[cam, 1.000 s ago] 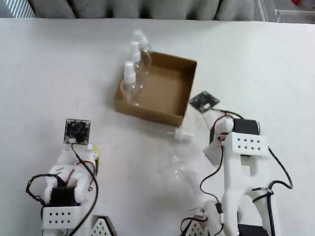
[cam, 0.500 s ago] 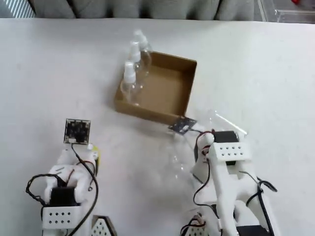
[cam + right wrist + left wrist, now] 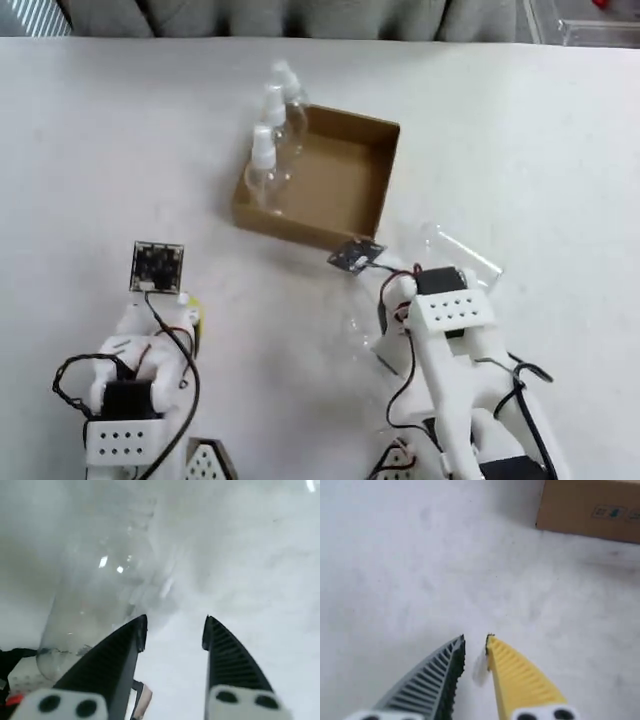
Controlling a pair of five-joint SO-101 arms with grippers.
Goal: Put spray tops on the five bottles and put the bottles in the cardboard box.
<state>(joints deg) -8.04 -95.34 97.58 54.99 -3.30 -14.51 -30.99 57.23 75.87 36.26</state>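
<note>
The cardboard box (image 3: pixel 330 185) sits open around the middle of the white worktop (image 3: pixel 120 130). Three bottles with spray tops (image 3: pixel 266 160) stand in a row along one of its side walls; whether they are inside the wall or just outside it cannot be told.

The right gripper (image 3: pixel 175 625) hangs low over the worktop between the box and the near edge. Its fingers (image 3: pixel 115 655) are spread apart with nothing between them. A clear bottle (image 3: pixel 100 590) lies on its side just beside the dark finger on the side toward the left arm, not in the gap; from above it shows faintly next to the right arm (image 3: pixel 450 330).

The left gripper (image 3: pixel 476 642) rests near the near edge, well apart from the box. Its fingers are drawn almost together — only a thin slit between the tips — and hold nothing.
</note>
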